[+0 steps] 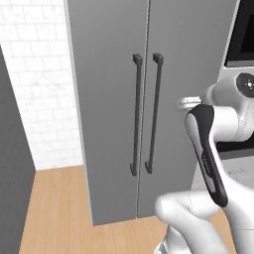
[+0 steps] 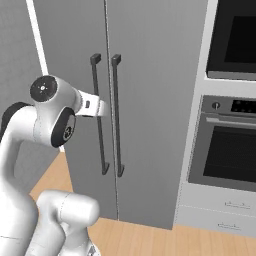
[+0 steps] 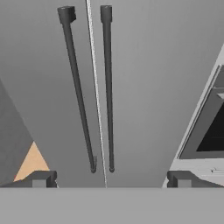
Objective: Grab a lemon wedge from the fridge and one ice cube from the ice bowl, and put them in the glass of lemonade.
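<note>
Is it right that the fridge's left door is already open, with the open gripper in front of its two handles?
No. Both doors of the fridge are shut, as the hand view shows. The open gripper does face the two handles.

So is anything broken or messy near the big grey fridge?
No, nothing stands out. The fridge has both doors shut, and its two dark handles hang straight side by side. The wooden floor has no spills. The oven next to it is closed too. The claw is open, facing the doors.
</note>
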Controlling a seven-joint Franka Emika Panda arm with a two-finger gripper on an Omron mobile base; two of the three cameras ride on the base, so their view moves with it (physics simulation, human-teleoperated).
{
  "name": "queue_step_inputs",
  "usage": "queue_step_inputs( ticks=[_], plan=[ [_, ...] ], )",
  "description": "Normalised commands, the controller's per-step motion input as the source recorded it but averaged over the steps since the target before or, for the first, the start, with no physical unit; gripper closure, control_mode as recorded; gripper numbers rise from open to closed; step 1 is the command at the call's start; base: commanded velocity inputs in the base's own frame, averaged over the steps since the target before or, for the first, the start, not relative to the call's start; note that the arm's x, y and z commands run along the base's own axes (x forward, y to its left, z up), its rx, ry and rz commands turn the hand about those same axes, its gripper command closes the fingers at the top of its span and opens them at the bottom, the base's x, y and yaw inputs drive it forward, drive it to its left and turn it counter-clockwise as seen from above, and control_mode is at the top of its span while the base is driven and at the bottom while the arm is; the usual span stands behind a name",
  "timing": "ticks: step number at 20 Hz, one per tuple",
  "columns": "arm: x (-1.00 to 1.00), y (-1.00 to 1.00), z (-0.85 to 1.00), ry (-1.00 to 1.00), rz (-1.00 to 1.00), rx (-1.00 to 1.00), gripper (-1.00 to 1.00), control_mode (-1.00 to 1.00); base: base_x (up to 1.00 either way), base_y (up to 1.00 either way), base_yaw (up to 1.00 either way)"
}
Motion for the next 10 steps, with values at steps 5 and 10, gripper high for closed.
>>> queue_step_inputs(
  ticks=[5,10],
  plan=[
    [0.56,-0.09,0.0,0.07,0.0,0.07,-1.0,-1.0,0.0,0.0,0.0],
    [0.57,0.16,-0.16,0.03,0.0,0.01,-1.0,-1.0,0.0,0.0,0.0]
  ],
)
